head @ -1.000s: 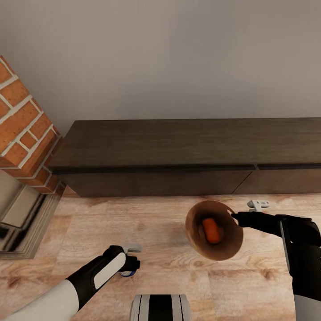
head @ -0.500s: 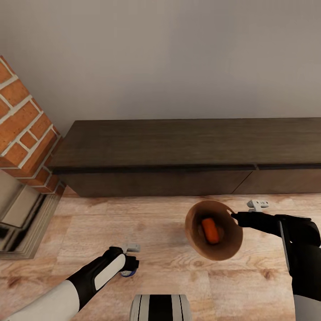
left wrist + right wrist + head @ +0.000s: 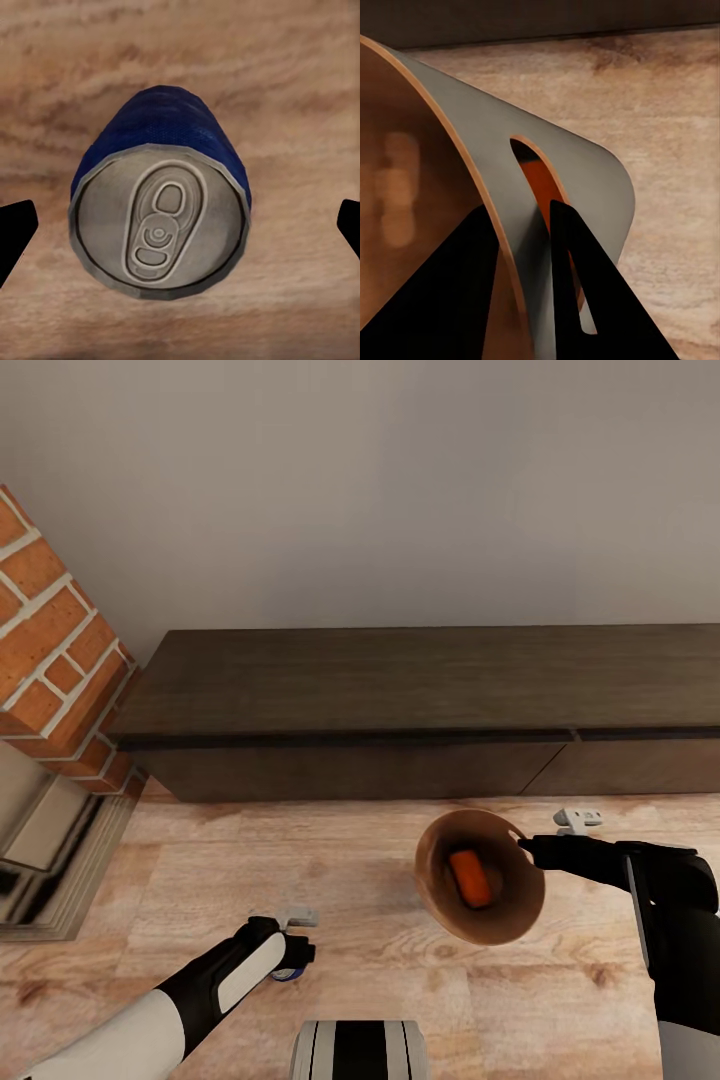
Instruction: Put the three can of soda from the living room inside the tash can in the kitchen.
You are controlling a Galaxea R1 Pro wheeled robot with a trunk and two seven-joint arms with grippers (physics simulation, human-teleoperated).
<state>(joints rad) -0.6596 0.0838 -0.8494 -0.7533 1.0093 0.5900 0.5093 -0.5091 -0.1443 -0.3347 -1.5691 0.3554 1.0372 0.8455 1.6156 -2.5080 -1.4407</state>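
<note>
With the left tool spread above the upright blue can, it should descend centred before pinching, while the right tool pinches the bin rim.

Head view high, facing down; wrists close, perhaps sharing floor

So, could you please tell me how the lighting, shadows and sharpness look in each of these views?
Head view: even, soft light, faint shadow beside the trash can, mild wide-angle bending at the edges. Left wrist view: the blue soda can is sharp, and the left tool's fingertips are black silhouettes. Right wrist view: the bin wall is slightly soft up close.
</note>
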